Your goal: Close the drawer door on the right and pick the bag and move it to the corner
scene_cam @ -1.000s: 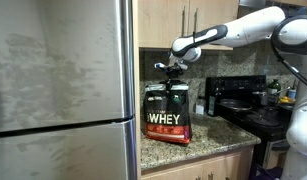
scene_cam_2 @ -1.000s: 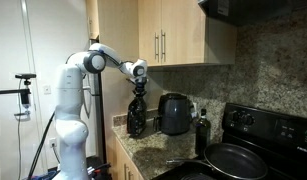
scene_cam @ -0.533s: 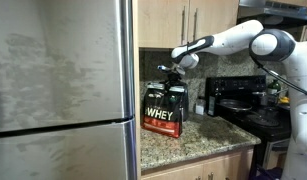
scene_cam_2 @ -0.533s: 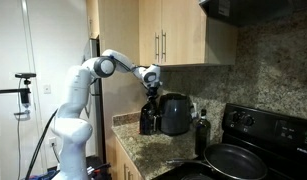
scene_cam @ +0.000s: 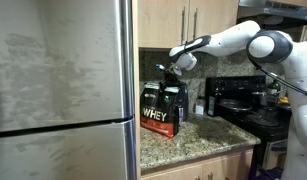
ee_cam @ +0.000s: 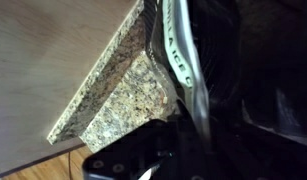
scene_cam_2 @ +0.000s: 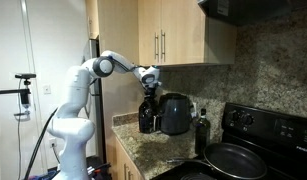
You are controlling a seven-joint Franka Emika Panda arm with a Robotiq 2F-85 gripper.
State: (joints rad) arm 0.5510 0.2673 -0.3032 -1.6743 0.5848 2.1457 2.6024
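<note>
Plainly, what matters is the line from the bag (scene_cam: pixel 160 112) to the refrigerator (scene_cam: pixel 63 90). The pouch stands with its long axis upright, directly beneath the tool (scene_cam: pixel 169 70), which comes down onto its top seam from above. The tool looks drawn in narrow and clamped on that seam, though the wrist view gives only the speckled edge of the bench (ee_cam: pixel 123 100), the bag's pale, lettered top strip and a dark blur, so the fingers themselves cannot be made out. In an exterior view the bag's side away from the refrigerator sits just beside the air fryer (scene_cam_2: pixel 174 112), and its near side is close against the refrigerator's flank. The corner lies on the refrigerator side of the bag and further back toward the backsplash, and the bag itself mostly hides it. So the coming move is probably short: carry the bag back along the refrigerator's side, away from the air fryer, keeping it upright so it does not tip when set down. The drawer door (scene_cam: pixel 218 20), the one further from the refrigerator, already appears flush and shut.
</note>
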